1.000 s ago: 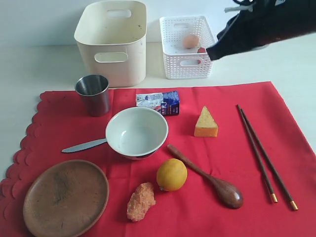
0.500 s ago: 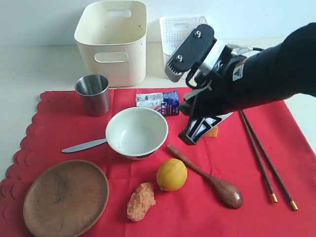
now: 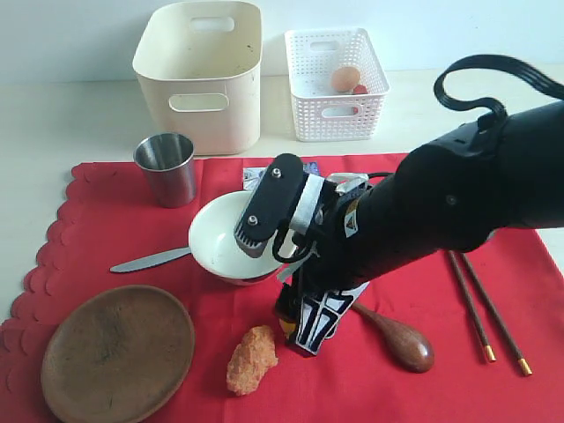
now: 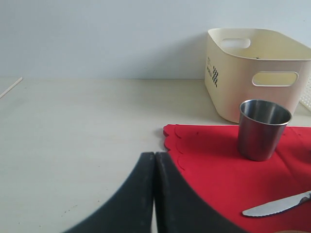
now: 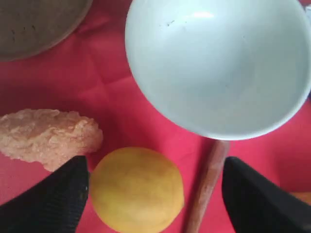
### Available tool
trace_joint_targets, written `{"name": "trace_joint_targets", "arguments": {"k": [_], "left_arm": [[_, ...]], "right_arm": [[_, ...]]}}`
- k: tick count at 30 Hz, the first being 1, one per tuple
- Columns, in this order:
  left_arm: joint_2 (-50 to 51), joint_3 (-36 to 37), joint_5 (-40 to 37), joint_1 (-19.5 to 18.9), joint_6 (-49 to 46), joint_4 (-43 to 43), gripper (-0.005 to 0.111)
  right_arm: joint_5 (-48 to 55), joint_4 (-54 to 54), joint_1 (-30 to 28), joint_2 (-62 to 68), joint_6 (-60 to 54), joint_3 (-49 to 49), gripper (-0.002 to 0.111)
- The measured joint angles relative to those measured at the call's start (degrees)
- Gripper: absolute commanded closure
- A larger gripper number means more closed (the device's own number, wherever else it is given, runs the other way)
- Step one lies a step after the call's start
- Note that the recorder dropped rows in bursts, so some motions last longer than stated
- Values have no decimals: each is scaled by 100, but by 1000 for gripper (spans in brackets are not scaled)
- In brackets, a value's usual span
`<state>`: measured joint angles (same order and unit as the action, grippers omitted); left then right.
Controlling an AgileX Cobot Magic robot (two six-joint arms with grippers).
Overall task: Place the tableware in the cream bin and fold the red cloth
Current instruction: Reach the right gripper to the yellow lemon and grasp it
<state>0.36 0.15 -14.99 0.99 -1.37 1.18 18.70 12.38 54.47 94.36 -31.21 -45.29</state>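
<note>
Lemon [image 5: 137, 189], sausage [image 3: 252, 359], egg [image 3: 345, 77] in basket [image 3: 308, 119]

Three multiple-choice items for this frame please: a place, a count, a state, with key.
1. The egg is: A in the white lattice basket; B in the cream bin; C in the white bowl.
2. Chopsticks on the red cloth: A one; B two; C four.
3. The right pincer is: A open over the lemon; B shut on the spoon; C shut on the cup.
Key: A, it sits inside the lattice walls; B, two lie side by side; A, fingers apart flanking the lemon.
</note>
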Motion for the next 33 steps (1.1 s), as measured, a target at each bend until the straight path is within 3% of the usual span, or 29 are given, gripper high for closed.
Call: {"name": "trace_joint_targets", "arguments": {"k": [9, 25, 27, 33], "left_arm": [[0, 0, 0, 0, 0, 0, 104], [0, 0, 0, 0, 0, 0, 104], [0, 0, 0, 0, 0, 0, 104], [0, 0, 0, 0, 0, 0, 104]], "right_arm": [[-53, 119, 10, 685, 57, 0, 38], [-113, 122, 10, 752, 57, 0, 103], [-113, 122, 10, 752, 57, 0, 108], [372, 122, 10, 253, 57, 16, 108]]}}
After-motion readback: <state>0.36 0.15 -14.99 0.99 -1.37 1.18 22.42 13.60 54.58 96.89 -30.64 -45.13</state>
